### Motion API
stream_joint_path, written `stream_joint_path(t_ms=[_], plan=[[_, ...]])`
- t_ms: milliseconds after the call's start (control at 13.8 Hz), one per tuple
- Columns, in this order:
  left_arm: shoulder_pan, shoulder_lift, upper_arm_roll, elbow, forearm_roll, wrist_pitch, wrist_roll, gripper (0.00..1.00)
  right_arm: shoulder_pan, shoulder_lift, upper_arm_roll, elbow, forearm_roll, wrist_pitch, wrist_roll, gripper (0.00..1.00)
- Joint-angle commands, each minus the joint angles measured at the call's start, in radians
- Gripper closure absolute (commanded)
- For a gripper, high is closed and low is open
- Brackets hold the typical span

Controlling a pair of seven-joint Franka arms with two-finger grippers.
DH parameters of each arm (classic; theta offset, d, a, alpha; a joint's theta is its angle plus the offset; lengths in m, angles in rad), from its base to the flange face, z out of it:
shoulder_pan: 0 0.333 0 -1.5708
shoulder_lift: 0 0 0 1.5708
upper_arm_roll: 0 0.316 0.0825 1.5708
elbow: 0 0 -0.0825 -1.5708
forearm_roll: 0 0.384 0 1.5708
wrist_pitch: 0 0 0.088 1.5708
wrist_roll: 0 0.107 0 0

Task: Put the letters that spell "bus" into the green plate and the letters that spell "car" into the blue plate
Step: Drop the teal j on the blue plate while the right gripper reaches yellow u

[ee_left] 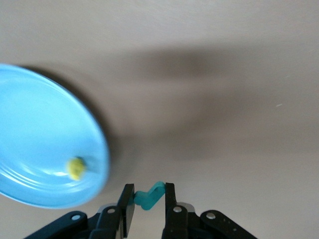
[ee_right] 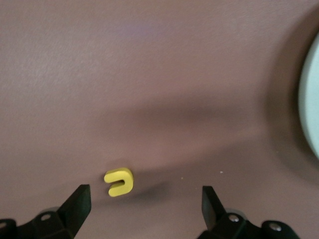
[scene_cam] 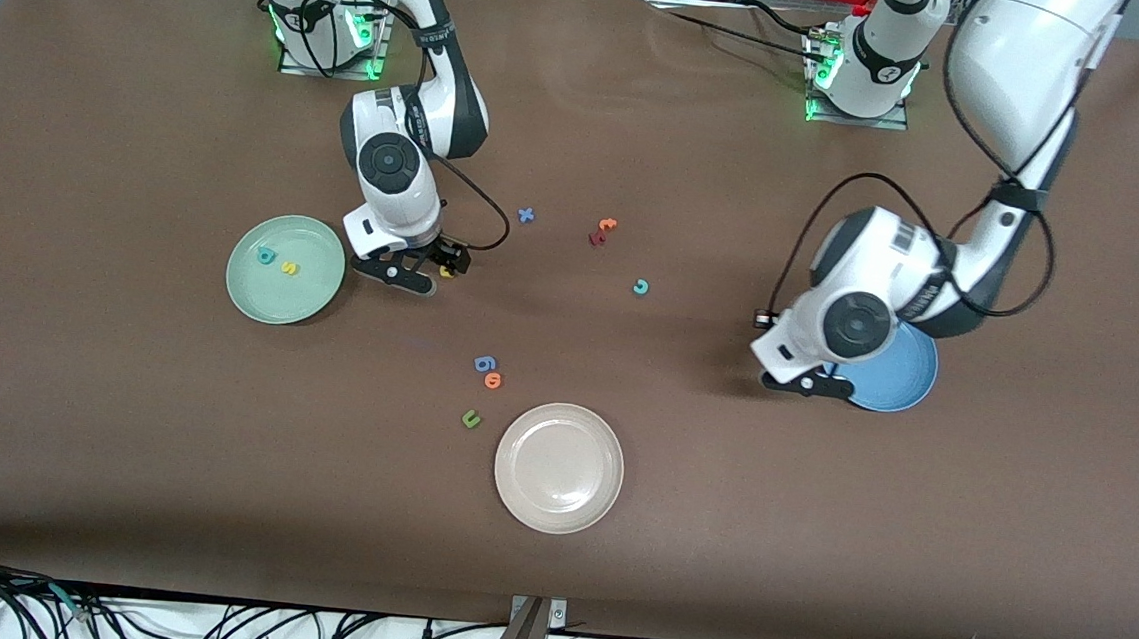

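My left gripper [ee_left: 149, 188] is shut on a small teal "r" [ee_left: 149, 198] and hangs low over the table beside the blue plate [scene_cam: 901, 378]. A yellow "a" [ee_left: 76, 168] lies in the blue plate [ee_left: 40, 149]. My right gripper [ee_right: 145, 194] stands open just above the table, with the yellow "u" [ee_right: 119, 181] lying between its fingers, next to the green plate [scene_cam: 285, 270]. A teal "b" [scene_cam: 266, 256] and a yellow "s" [scene_cam: 289, 268] lie in that plate. A teal "c" [scene_cam: 641, 286] lies mid-table.
A beige-white plate [scene_cam: 559, 467] sits nearer the front camera. Beside it lie an olive "u" [scene_cam: 470, 418], an orange "o" [scene_cam: 493, 380] and a blue "6"-like letter [scene_cam: 484, 363]. Farther back are a blue "x" [scene_cam: 527, 215], an orange "t" [scene_cam: 607, 225] and a red letter [scene_cam: 596, 238].
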Motion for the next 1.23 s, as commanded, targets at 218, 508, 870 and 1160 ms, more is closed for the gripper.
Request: stream_joint_path(t_ms=[218,508,870,1160], plan=[[0.156,-0.011,-0.013,0.009,0.098,-0.014,0.323,0.80,0.001,0.023,0.033,0.003,0.010,0.087,-0.023,0.14],[0.193,-0.008,-0.013,-0.019,0.147,0.079,0.418,0.78,-0.004,0.049,0.033,0.003,0.010,0.110,-0.038,0.27],[0.191,-0.011,-0.014,-0.017,0.152,0.064,0.420,0.00,-0.001,0.060,0.034,0.003,0.049,0.125,-0.027,0.27],[0.129,-0.005,-0.054,0.000,0.051,0.072,0.089,0.00,0.001,0.064,0.048,0.003,0.099,0.127,-0.035,0.30]])
